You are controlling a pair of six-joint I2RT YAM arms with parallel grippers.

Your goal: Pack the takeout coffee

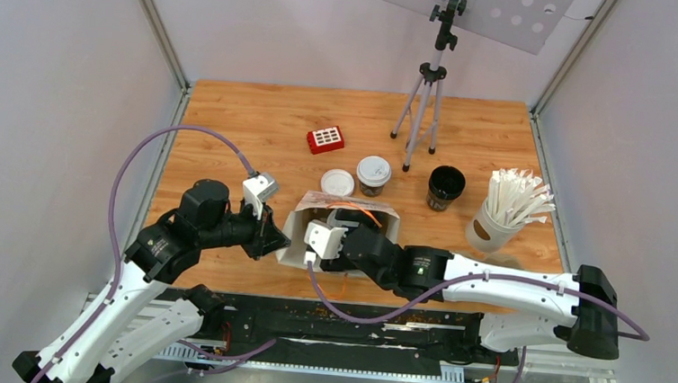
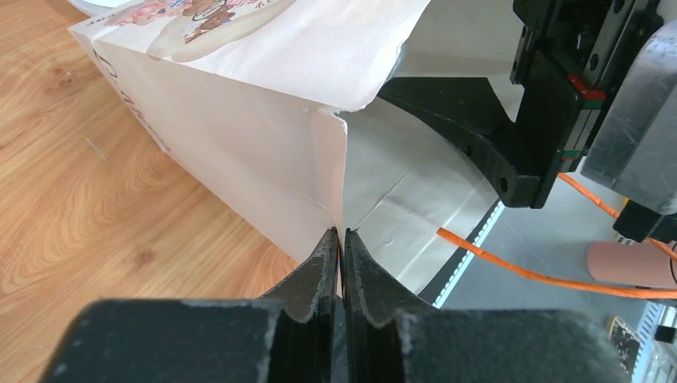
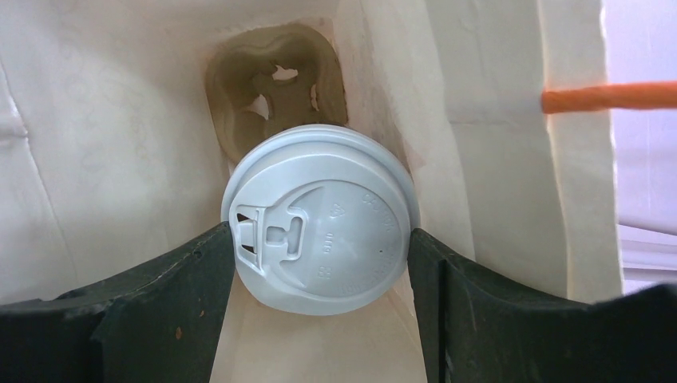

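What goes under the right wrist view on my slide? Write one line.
Fingers of the right gripper clasp a white-lidded coffee cup inside the paper bag, cardboard cup tray deeper in.

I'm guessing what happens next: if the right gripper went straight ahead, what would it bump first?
Probably the cardboard cup tray deep in the paper bag, met by the coffee cup the right gripper holds. Depth unclear.

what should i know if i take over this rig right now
The left claw is shut on the paper bag at its edge.
The right claw is shut on a lidded cup inside the bag, short of the cup tray at its bottom.
On the table: second lidded cup, unlidded cup, loose lid.
Done: none seated that I can see.
Left: seat this cup, lid the open one, pack both.
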